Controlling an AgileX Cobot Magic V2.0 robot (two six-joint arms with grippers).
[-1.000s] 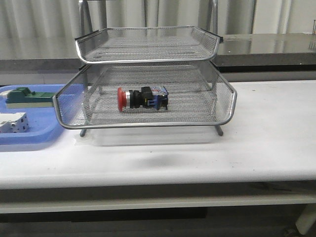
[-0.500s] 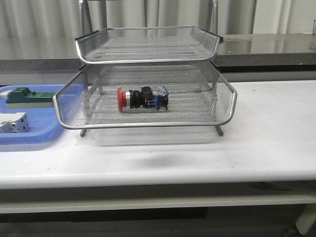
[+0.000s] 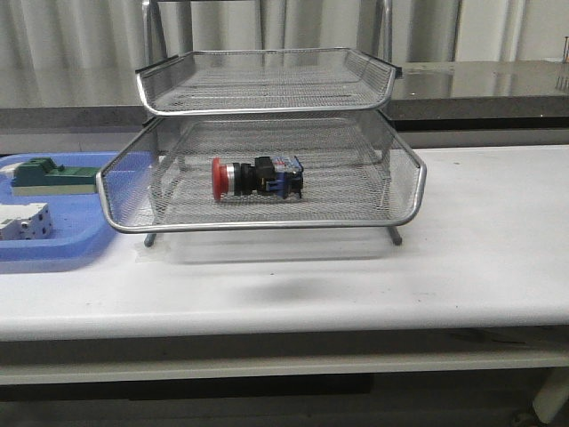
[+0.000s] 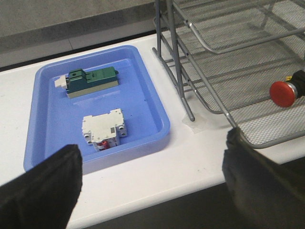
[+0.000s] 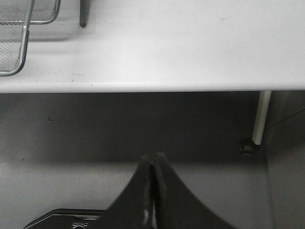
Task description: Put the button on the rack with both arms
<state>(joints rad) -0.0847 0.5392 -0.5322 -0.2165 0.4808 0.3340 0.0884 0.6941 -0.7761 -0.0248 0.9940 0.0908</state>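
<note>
The button (image 3: 256, 177) lies on its side in the rack (image 3: 267, 222), middle of the lower tray, long axis left-right, red cap leftward. The left claw (image 4: 152, 171) is spread wide and empty off the tabletop's (image 3: 480, 258) front edge, nearer; the right claw (image 5: 152, 164) is pinched closed, empty, lower

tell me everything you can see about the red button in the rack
The button is a small push-button switch lying on its side on the mesh floor of the lower visible tray of the rack. Its red mushroom cap points toward the blue tray's side; behind it come a silvery collar, a black body and a blue rear block. It looks like plastic with a metal ring. Nothing grips it; only the wire mesh touches it. The left wrist view shows its cap and part of the black body at the picture's right edge.
</note>
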